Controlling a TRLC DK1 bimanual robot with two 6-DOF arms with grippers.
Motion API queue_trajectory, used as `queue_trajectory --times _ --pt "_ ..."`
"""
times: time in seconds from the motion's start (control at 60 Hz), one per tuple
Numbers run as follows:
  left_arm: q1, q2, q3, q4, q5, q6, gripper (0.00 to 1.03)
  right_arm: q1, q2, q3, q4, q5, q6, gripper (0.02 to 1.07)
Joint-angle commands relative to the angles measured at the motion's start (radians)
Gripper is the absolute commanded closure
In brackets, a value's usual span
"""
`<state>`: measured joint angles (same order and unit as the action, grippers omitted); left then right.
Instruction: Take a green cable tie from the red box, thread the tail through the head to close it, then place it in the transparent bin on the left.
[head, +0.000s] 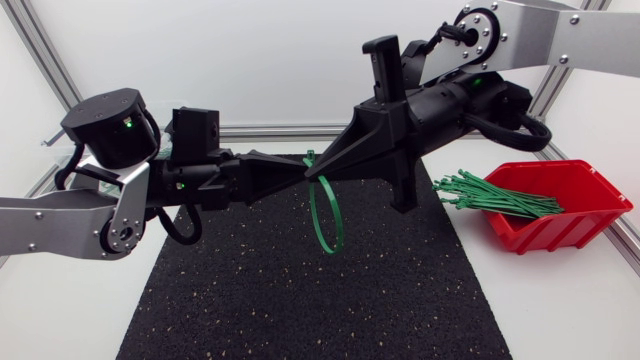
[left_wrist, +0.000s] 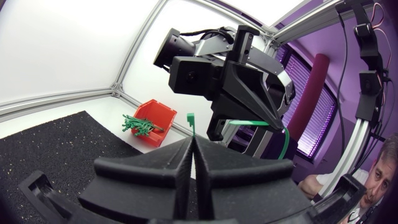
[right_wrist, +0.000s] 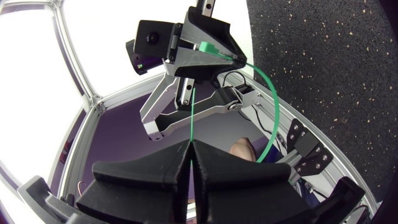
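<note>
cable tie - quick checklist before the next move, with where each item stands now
1. Left claw shut on the cable tie: ok, its fingers are closed just below the tie's head.
2. Right claw shut on the cable tie: ok, a strand runs out from between its closed fingers.
3. Tie bent into a loop: ok, it hangs under both claws, above the black mat.
4. Tail locked through the head: cannot tell.
5. Transparent bin located: cannot tell, no view shows it clearly.
6. Red box out of the way: ok, it sits off to the right, apart from the claws.
</note>
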<state>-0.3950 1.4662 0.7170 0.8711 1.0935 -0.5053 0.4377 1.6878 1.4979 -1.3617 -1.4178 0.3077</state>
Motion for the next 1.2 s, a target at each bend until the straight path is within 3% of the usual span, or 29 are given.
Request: queue_trajectory --times 0.0,1.183 --pt "-0.005 -0.017 -0.030 0.023 -0.003 -0.027 1.00 0.010 0.015 0.021 -0.011 -0.013 0.027 1.01" --pt "-0.016 -0.046 -0.053 0.048 -0.037 -0.027 1.00 -0.030 0.026 0.004 0.050 -0.012 0.025 1.01"
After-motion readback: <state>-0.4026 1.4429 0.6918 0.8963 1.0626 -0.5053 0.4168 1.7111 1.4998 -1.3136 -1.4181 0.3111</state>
